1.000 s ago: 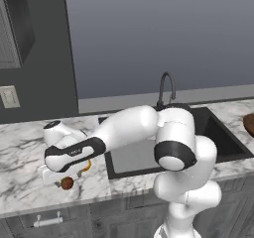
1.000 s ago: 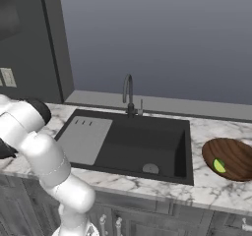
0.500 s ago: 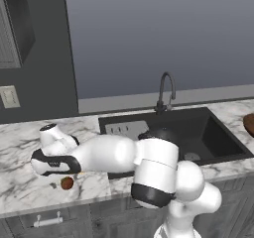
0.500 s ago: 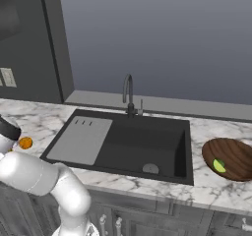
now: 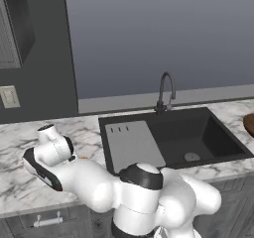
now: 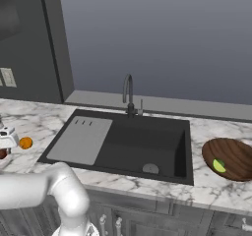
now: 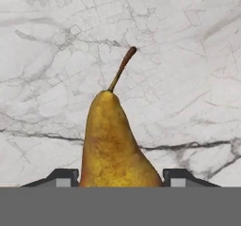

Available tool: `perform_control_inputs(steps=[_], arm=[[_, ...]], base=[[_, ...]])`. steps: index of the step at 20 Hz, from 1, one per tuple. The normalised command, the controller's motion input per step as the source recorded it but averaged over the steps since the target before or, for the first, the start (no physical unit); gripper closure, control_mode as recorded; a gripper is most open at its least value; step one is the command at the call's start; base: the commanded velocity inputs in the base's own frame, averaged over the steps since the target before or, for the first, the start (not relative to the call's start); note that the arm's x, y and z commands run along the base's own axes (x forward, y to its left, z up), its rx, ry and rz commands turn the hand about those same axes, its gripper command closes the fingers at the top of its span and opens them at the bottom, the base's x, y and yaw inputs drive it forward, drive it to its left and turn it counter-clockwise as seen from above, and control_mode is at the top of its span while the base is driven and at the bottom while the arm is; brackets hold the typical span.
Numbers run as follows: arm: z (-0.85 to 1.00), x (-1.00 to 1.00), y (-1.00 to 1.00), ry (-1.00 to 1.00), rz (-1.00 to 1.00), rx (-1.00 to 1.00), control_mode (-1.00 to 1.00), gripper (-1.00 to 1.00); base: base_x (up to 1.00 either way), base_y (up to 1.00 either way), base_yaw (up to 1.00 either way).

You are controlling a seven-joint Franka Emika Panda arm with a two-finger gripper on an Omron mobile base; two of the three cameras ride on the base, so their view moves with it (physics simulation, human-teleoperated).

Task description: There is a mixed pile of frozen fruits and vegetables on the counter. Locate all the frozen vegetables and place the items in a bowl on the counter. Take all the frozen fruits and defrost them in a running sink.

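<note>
- White marble desk [image 7: 188,55] holds the pear [image 7: 115,145], lying between the two tips of the claw [image 7: 120,178].
- Claw tips sit close on both sides; whether they are pinching yet, I cannot tell.
- Squeeze gently around its fat part, then lift straight up.
- Orange ball [image 6: 25,142] waits nearby.
</note>
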Motion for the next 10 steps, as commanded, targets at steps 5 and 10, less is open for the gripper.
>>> perform_control_inputs(steps=[5,10], arm=[[-0.04,-0.08,-0.18,0.02,-0.04,0.00,-1.00,1.00],[0.39,-0.27,-0.45,0.02,-0.05,0.01,-1.00,1.00]], base=[[0.00,0.00,0.00],[0.00,0.00,0.00]])
